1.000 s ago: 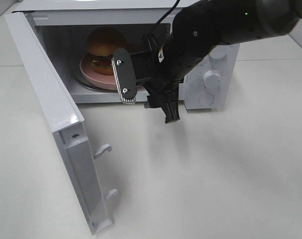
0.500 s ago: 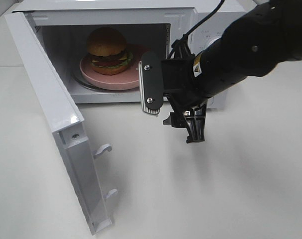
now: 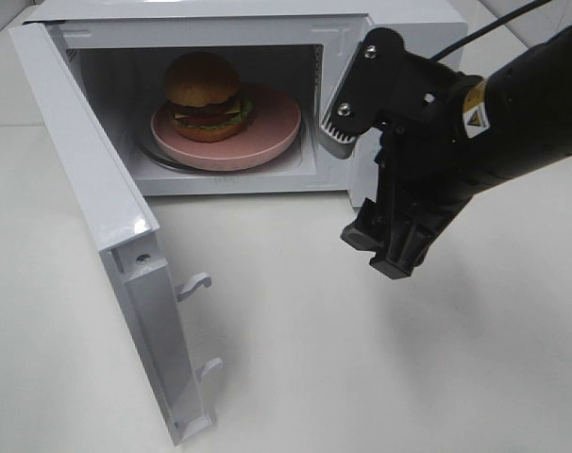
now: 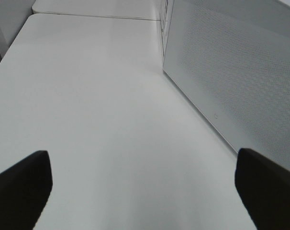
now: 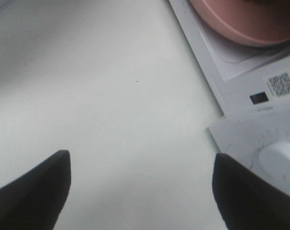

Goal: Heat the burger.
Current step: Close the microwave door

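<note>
1. The burger sits upright on the left part of a pink plate. The plate lies inside the cavity of the white microwave.
2. The microwave door stands swung wide open on the left.
3. The right gripper is outside the cavity, in front of the control panel and above the white table. Its jaws are spread wide with nothing between them. Its wrist view shows both fingers over bare table, with a control dial close by.
4. The left gripper has its jaws spread wide and empty. It is well above the table, beside the door's perforated outer panel.
</note>
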